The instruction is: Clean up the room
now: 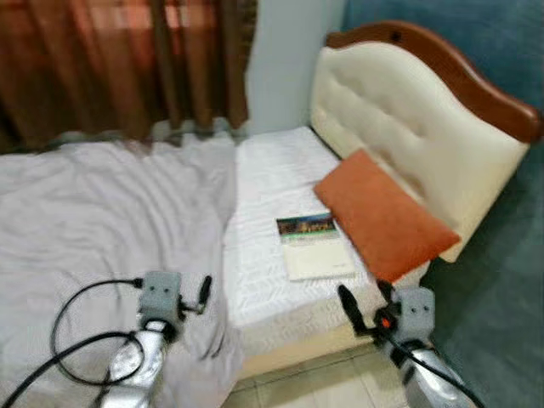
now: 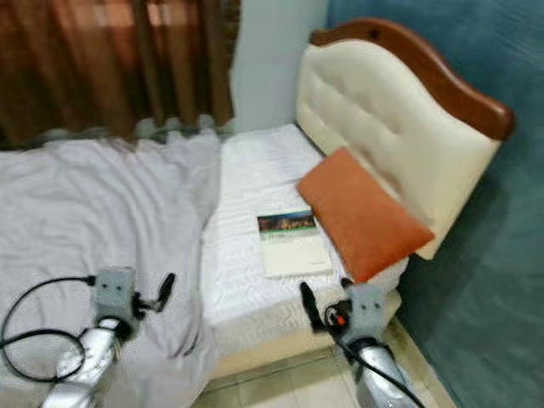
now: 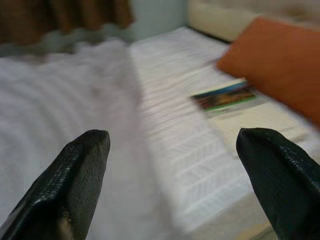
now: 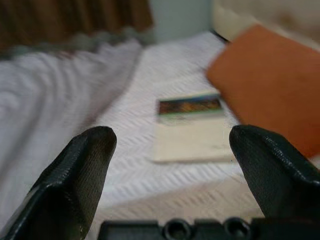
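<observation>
Hovering spread apart, left end effector and right end effector face the book beside an orange pillow.

Before me stands the bed, its headboard at my right. A blanket covers the bed's left part and hangs over the near edge. On the bare mattress right of it lies a book, and just right of the book a pillow leans against the headboard. Behind the bed, a curtain hangs to the left. My left tool is above the blanket's near edge; my right tool is at the mattress's near edge, before the book and pillow. The floor lies beneath, between my arms.
</observation>
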`<state>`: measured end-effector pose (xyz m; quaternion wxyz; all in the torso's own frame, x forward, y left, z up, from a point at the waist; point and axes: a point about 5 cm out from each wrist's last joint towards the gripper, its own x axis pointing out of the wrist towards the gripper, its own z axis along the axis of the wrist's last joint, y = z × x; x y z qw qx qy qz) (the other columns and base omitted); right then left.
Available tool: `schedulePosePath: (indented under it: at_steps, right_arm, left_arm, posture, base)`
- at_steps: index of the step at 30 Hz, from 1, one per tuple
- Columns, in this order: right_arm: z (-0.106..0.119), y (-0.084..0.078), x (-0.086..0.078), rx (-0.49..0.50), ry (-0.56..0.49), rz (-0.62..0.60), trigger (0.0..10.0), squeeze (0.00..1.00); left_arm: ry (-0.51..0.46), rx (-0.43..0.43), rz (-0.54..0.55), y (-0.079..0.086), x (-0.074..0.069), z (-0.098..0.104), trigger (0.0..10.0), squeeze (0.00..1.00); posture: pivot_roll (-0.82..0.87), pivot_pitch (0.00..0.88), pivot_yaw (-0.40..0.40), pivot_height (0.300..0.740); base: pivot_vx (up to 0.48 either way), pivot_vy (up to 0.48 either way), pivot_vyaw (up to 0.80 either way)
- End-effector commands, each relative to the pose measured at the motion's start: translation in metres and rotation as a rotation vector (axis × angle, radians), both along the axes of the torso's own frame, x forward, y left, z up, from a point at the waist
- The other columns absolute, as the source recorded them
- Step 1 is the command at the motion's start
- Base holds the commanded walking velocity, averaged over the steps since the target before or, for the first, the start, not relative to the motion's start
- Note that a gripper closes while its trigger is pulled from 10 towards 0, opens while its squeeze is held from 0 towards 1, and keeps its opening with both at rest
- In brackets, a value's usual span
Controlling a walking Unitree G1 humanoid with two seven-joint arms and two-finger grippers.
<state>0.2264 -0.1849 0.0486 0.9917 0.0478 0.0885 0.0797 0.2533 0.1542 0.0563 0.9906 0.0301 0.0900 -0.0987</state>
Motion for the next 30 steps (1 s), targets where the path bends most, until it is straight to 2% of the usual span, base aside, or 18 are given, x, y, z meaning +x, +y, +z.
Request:
schedulePosePath:
  at_steps: [1, 8, 11, 13, 15, 17, 19, 22, 23, 25, 28, 30]
  right_arm:
    - [0.008, 0.01, 0.006, 0.013, -0.032, 0.026, 10.0, 0.0]
    - [0.008, 0.01, 0.006, 0.013, -0.028, 0.03, 10.0, 0.0]
    - [0.007, 0.011, 0.004, 0.016, -0.017, 0.038, 10.0, 0.0]
    - [0.005, 0.013, -0.002, 0.014, 0.01, 0.055, 10.0, 0.0]
    - [-0.001, 0.013, -0.011, -0.001, 0.053, 0.07, 10.0, 0.0]
    - [-0.005, 0.015, -0.021, -0.017, 0.084, 0.094, 10.0, 0.0]
    - [-0.005, 0.014, -0.023, -0.009, 0.084, 0.085, 10.0, 0.0]
    - [-0.006, 0.014, -0.027, 0.005, 0.087, 0.062, 10.0, 0.0]
    - [-0.005, 0.016, -0.027, 0.007, 0.086, 0.061, 10.0, 0.0]
    - [-0.005, 0.017, -0.027, 0.008, 0.086, 0.061, 10.0, 0.0]
    - [-0.005, 0.018, -0.028, 0.009, 0.095, 0.052, 10.0, 0.0]
    - [-0.003, 0.021, -0.033, 0.02, 0.101, 0.061, 10.0, 0.0]
  left_arm:
    - [0.007, 0.02, 0.018, 0.01, 0.0, -0.001, 10.0, 0.0]
    - [0.011, 0.006, 0.021, 0.01, -0.002, -0.003, 10.0, 0.0]
    - [0.018, 0.034, 0.012, 0.008, -0.005, -0.005, 10.0, 0.0]
    - [0.08, 0.115, -0.053, -0.001, -0.005, -0.017, 10.0, 0.0]
    - [0.143, 0.198, -0.132, -0.009, 0.001, -0.031, 10.0, 0.0]
    - [0.145, 0.192, -0.147, -0.009, 0.006, -0.03, 10.0, 0.0]
    - [0.132, 0.205, -0.141, -0.007, 0.006, -0.029, 10.0, 0.0]
    - [0.091, 0.185, -0.069, 0.002, 0.005, -0.024, 10.0, 0.0]
    - [0.096, 0.155, -0.052, 0.0, 0.005, -0.024, 10.0, 0.0]
    - [0.099, 0.149, -0.051, 0.0, 0.005, -0.024, 10.0, 0.0]
    - [0.113, 0.18, -0.133, -0.01, 0.007, -0.029, 10.0, 0.0]
    - [0.235, 0.279, -0.232, -0.017, 0.01, -0.049, 10.0, 0.0]
  posture:
    - [-0.05, 0.019, -0.017, 0.74]
    - [-0.05, 0.03, -0.016, 0.74]
    - [-0.05, 0.038, -0.017, 0.74]
    - [-0.07, 0.098, -0.017, 0.74]
    - [-0.09, 0.114, -0.006, 0.74]
    - [-0.12, 0.121, 0.004, 0.74]
    - [-0.12, 0.125, 0.006, 0.74]
    - [-0.12, 0.113, 0.017, 0.74]
    - [-0.12, 0.106, 0.021, 0.74]
    - [-0.12, 0.106, 0.021, 0.74]
    - [-0.12, 0.113, 0.022, 0.74]
    - [-0.13, 0.17, 0.018, 0.74]
  base:
    - [0.48, 0.0, 0.0]
    - [0.48, 0.0, 0.0]
    - [0.48, 0.0, 0.0]
    - [0.0, 0.0, 0.0]
    - [0.0, 0.0, 0.0]
    - [0.0, 0.0, 0.0]
    - [0.0, 0.0, 0.0]
    - [0.0, 0.0, 0.0]
    - [0.0, 0.0, 0.0]
    - [0.0, 0.0, 0.0]
    - [0.0, 0.0, 0.0]
    - [0.0, 0.0, 0.0]
